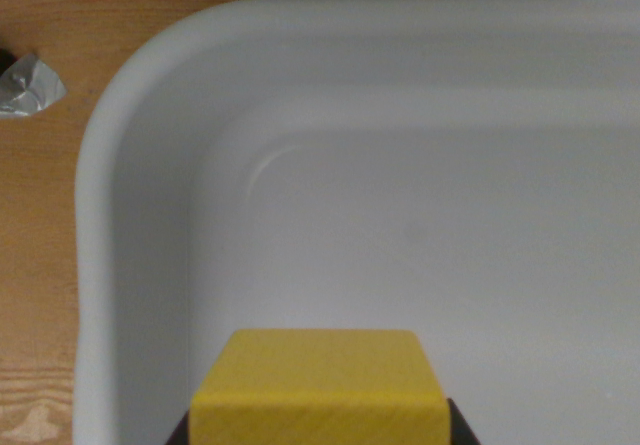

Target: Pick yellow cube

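Yellow cube (320, 390) in gripper (320, 427), over bin (90, 215).

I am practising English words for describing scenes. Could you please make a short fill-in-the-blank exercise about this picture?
1. The cube at the bottom edge is ____ in colour.
2. The plastic tub with the rounded corner is ____.
3. The tub stands on a table made of ____.
4. The crumpled grey scrap lies ____ the tub.

Missing words: yellow; white; wood; outside
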### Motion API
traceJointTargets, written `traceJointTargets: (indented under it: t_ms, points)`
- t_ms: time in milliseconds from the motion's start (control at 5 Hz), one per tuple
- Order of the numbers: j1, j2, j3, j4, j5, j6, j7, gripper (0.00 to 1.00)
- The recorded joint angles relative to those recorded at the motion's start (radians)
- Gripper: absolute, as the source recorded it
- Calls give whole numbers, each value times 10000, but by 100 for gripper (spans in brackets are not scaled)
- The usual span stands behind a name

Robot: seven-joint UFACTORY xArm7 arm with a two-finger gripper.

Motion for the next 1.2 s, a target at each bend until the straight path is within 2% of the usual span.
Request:
traceJointTargets:
  t_ms: [200,400,600,800,1000,1200]
  points:
    - [0,0,0,0,0,0,0,100]
    - [-1,-89,9,215,13,303,4,100]
    - [-1,-89,9,215,13,303,4,100]
    - [-2,-170,16,409,24,576,8,100]
    - [-2,-170,16,409,24,576,8,100]
    - [-3,-235,22,565,34,797,10,100]
